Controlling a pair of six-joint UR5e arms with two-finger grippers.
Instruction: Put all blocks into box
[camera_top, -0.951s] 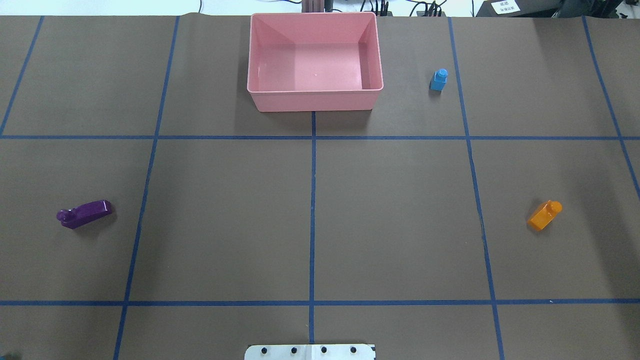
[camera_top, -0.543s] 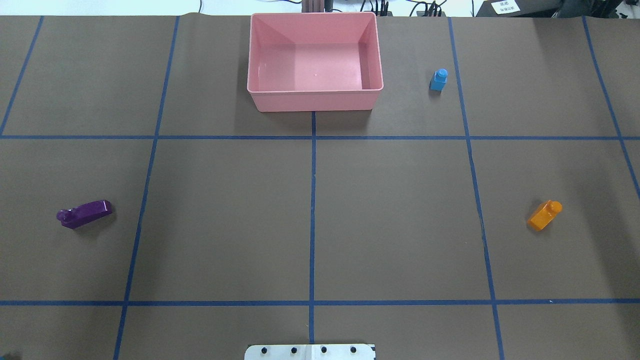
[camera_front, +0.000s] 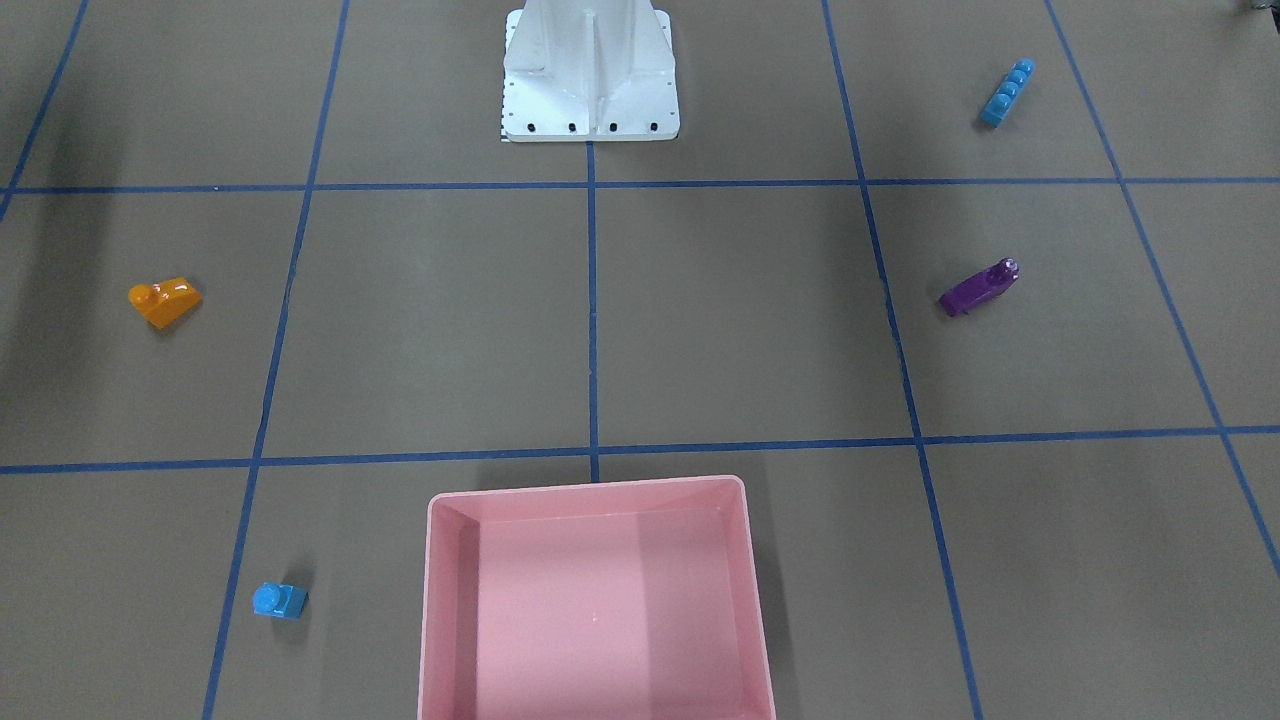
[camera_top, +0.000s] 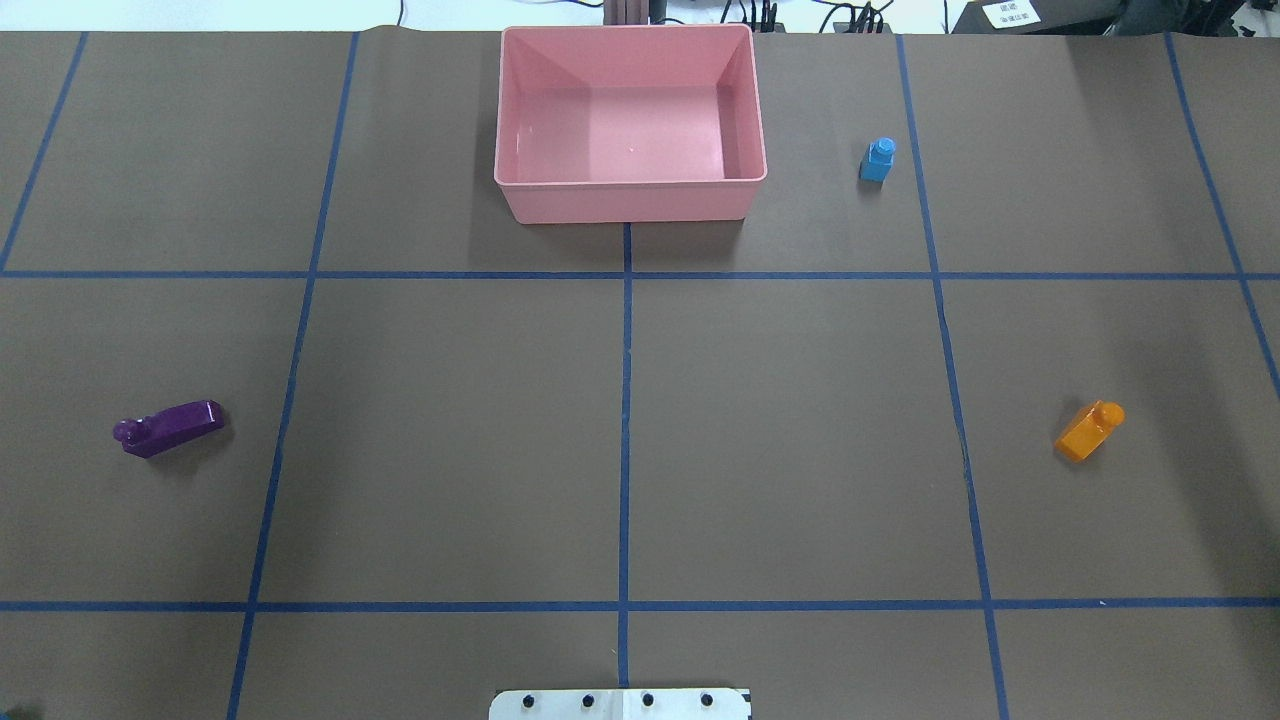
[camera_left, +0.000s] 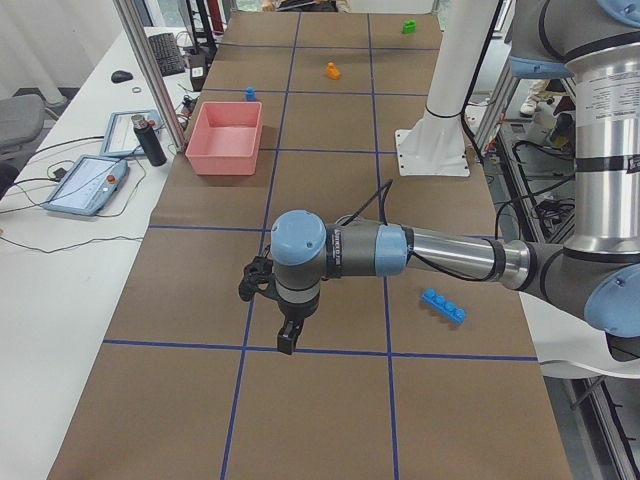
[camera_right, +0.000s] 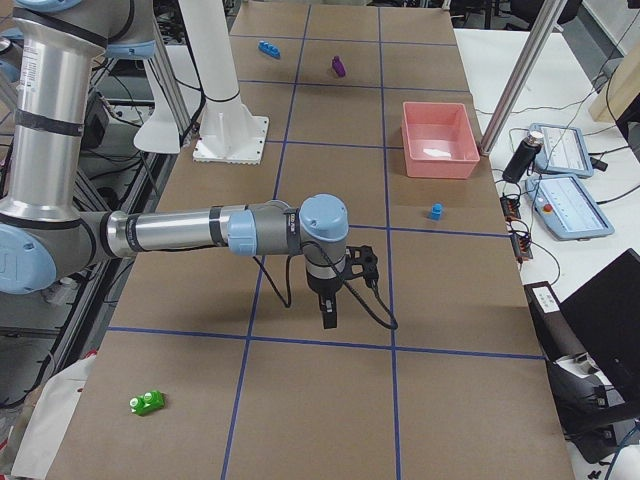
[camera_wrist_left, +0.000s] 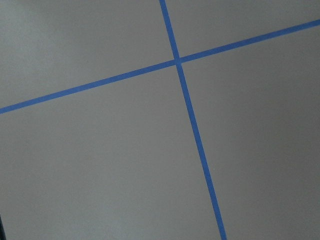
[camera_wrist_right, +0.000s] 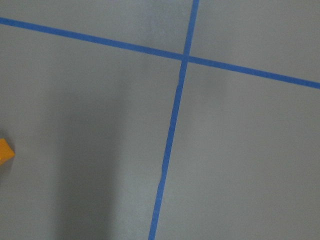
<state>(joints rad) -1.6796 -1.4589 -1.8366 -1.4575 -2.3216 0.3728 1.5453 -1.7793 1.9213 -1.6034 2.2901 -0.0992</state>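
box (camera_top: 628, 205): glossy pink plastic, rounded corners
worktop (camera_top: 450, 400): matte brown, blue tape (camera_top: 625, 450) grid
left tool (camera_left: 287, 343), right tool (camera_right: 328, 319): I cannot tell my spread

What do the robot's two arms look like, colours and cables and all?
Both match. The left arm and right arm are round silver tubes joined by dark grey housings with light blue caps. Each ends in a small black gripper: the left gripper and the right gripper. A thin black cable loops loosely by each wrist.
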